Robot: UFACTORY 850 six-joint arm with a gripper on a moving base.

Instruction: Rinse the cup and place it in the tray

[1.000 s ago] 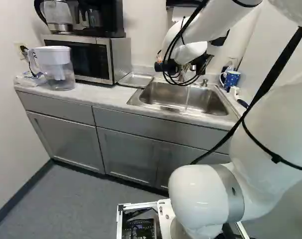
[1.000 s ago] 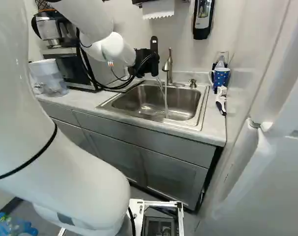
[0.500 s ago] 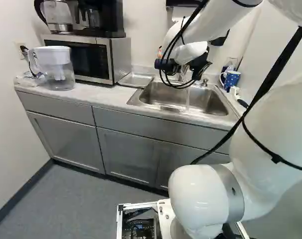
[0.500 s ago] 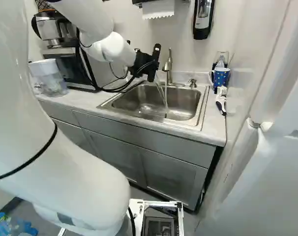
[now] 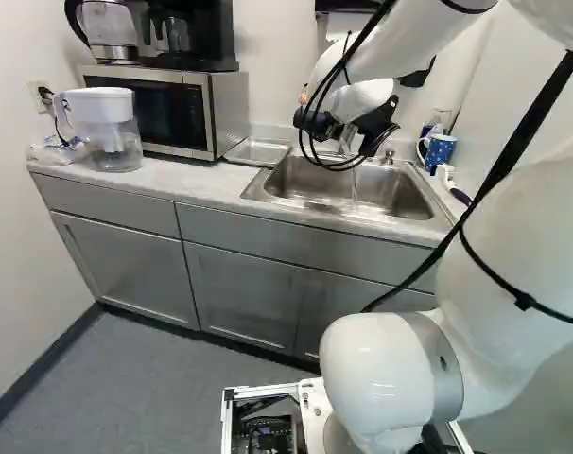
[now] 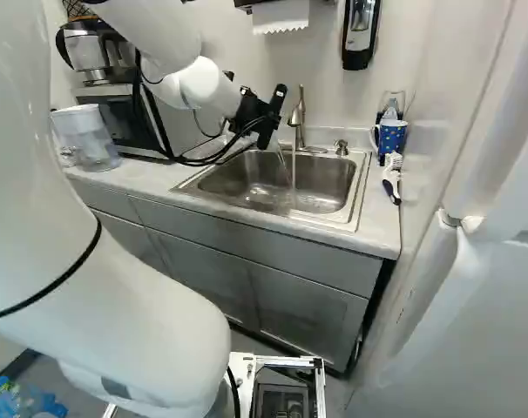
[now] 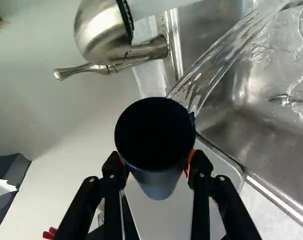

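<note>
In the right base view my gripper (image 6: 270, 117) hangs tilted above the sink's left back part, beside the faucet (image 6: 298, 115). Seen from the wrist, the gripper (image 7: 158, 162) is shut on a dark cup (image 7: 156, 182), one finger on either side. The cup's open mouth faces the wrist camera; its inside looks black. Water (image 7: 204, 75) streams from the cup's rim toward the sink basin (image 7: 241, 117). A shallow metal tray (image 5: 258, 152) lies on the counter between microwave and sink in the left base view.
A blue dotted mug (image 6: 391, 138) and a brush (image 6: 392, 178) stand or lie right of the sink. Left of the tray are a microwave (image 5: 154, 109) and a water pitcher (image 5: 109, 132). The soap dispenser (image 6: 360, 35) hangs on the back wall.
My gripper has tilted over and shifted slightly, with the cup still held. The falling water has changed from a nearly straight stream to a more spread one. The base has stayed put.
</note>
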